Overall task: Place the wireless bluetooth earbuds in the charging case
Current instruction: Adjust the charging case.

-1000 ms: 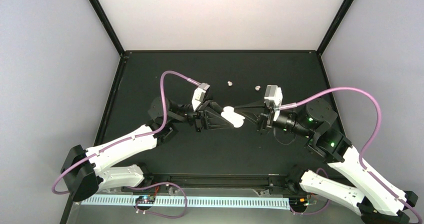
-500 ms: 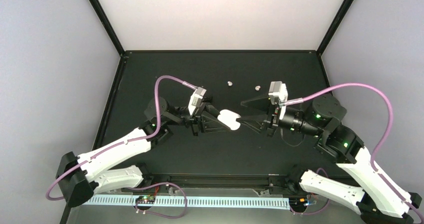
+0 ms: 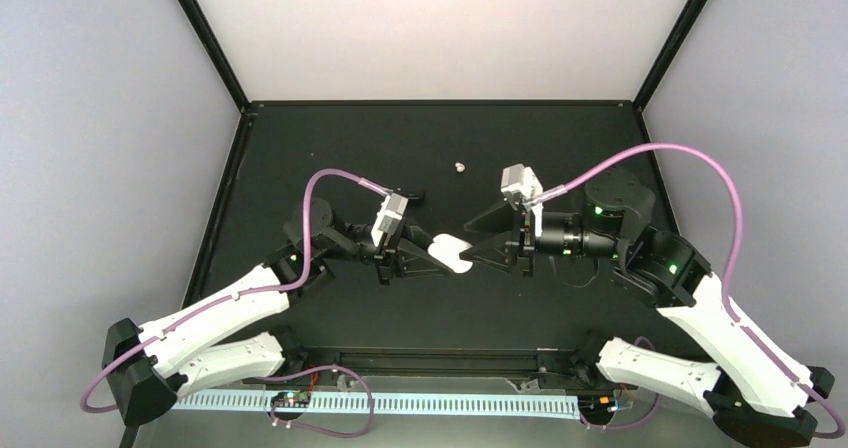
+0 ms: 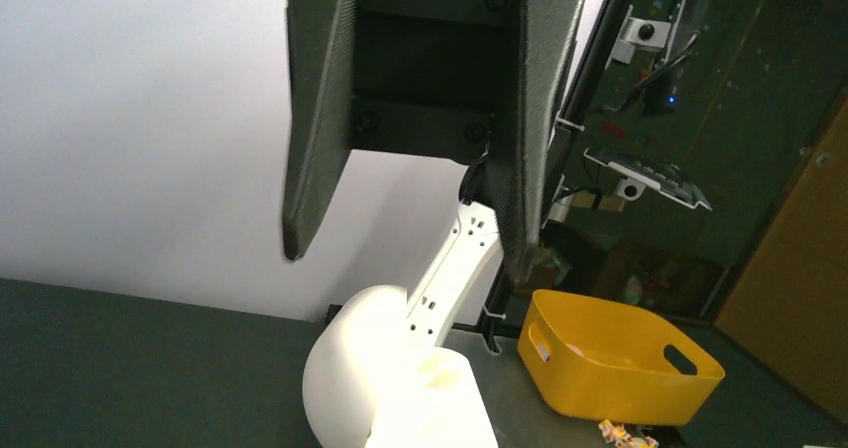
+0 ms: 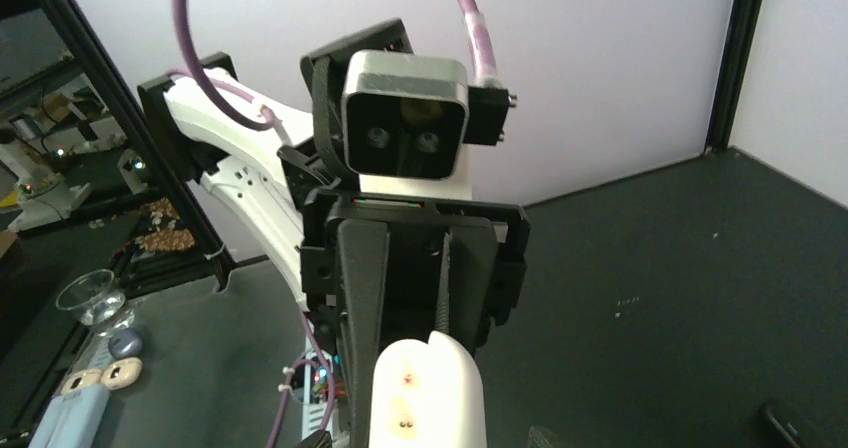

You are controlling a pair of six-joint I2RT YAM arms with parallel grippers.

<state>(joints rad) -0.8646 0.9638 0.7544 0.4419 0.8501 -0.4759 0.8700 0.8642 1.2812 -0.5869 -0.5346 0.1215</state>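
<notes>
Left pincer is clamped on the white charging case, holding it up off the table; right pincer faces it head-on w/ fingers spread, nothing in them; the case's free end sits right at its tips, can't tell if it's touching tbh; right wrist cam shows two tiny dots on the case's face; only one pale earbud visible, lying on the table well apart from both pincers, out beyond their tips on the far side.
</notes>
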